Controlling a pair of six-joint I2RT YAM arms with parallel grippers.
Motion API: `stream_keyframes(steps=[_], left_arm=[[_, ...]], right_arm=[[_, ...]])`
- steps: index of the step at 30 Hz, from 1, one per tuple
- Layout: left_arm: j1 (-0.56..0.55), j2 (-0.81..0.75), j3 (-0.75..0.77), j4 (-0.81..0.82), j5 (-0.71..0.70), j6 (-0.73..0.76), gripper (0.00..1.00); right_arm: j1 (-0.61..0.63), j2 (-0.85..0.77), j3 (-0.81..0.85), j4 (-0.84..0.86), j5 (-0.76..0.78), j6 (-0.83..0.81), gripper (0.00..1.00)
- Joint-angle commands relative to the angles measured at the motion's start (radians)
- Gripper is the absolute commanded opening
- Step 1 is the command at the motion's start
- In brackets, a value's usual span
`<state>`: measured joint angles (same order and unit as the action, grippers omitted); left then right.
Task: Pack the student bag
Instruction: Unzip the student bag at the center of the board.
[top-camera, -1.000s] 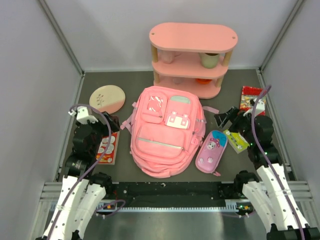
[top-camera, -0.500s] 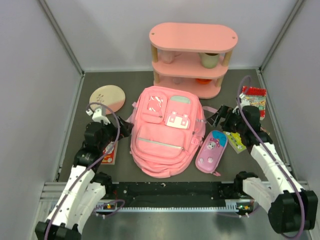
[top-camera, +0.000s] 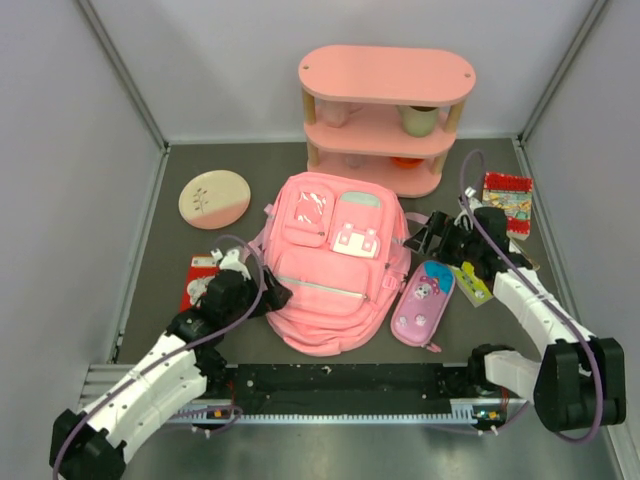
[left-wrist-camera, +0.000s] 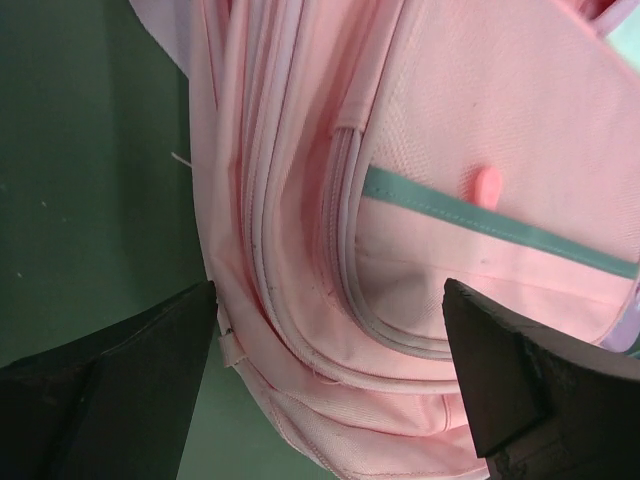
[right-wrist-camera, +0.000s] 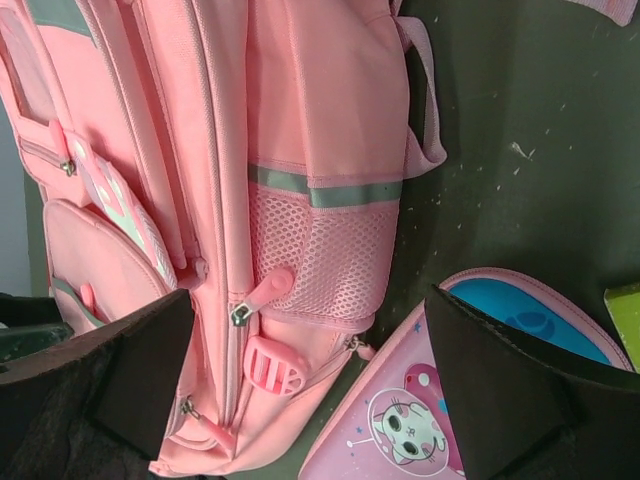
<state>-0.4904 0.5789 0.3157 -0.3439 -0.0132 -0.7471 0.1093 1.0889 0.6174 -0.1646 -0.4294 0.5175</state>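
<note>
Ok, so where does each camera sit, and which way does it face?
Top external: above and behind the robot, looking down on the table; left claw and right claw flank the student bag.
Left wrist: on the left wrist, facing the bag's zipped side edge; its open claw's fingers frame it.
Right wrist: on the right wrist, facing the bag's mesh pocket and the pencil case; its open claw's fingers show.
Shared: all hold the bag.

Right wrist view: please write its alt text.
The pink student bag fills the left, mesh side pocket and zip pulls showing. A cat-face pencil case lies lower right, partly behind a finger of the open right gripper.
</note>
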Motion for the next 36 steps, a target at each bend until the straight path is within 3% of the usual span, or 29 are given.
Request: stream_keyframes(steps=[1,7,8,10,11,14,15,19,26,31,36], left_arm=[[-0.085,0.059,-0.021,0.057,-0.090,-0.092,0.99],[-0.091,0.075,-0.052,0.115,-0.094,-0.107,0.96],[-0.091,0.076,-0.056,0.118,-0.094,-0.103,0.82],[-0.091,0.081,-0.059,0.147,-0.091,-0.089,0.67],[-0.091,0.081,-0.061,0.158,-0.087,-0.083,0.53],[-0.091,0.093,-0.043,0.183,-0.094,-0.052,0.33],[-0.091,0.104,-0.035,0.181,-0.108,-0.029,0.18],[-0.089,0.127,0.039,0.097,-0.258,0.024,0.00],[-0.062,0.176,0.177,0.025,-0.430,0.149,0.00],[0.073,0.222,0.241,0.046,-0.346,0.236,0.00],[0.110,0.285,0.295,-0.058,-0.268,0.246,0.67]], right_arm=[[0.006,0.023,0.048,0.043,-0.032,-0.010,0.97],[0.006,0.051,0.032,0.042,-0.025,-0.025,0.97],[0.006,0.057,0.030,0.042,-0.026,-0.030,0.97],[0.006,0.074,0.027,0.043,-0.034,-0.034,0.96],[0.007,0.080,0.027,0.043,-0.037,-0.034,0.96],[0.006,0.104,0.022,0.054,-0.071,-0.042,0.93],[0.006,0.109,0.022,0.056,-0.090,-0.046,0.92],[0.006,0.123,0.021,0.059,-0.153,-0.057,0.86],[0.006,0.127,0.010,0.034,-0.144,-0.091,0.84],[0.006,0.157,0.010,0.037,-0.138,-0.083,0.84],[0.006,0.178,0.007,0.069,-0.112,-0.057,0.89]])
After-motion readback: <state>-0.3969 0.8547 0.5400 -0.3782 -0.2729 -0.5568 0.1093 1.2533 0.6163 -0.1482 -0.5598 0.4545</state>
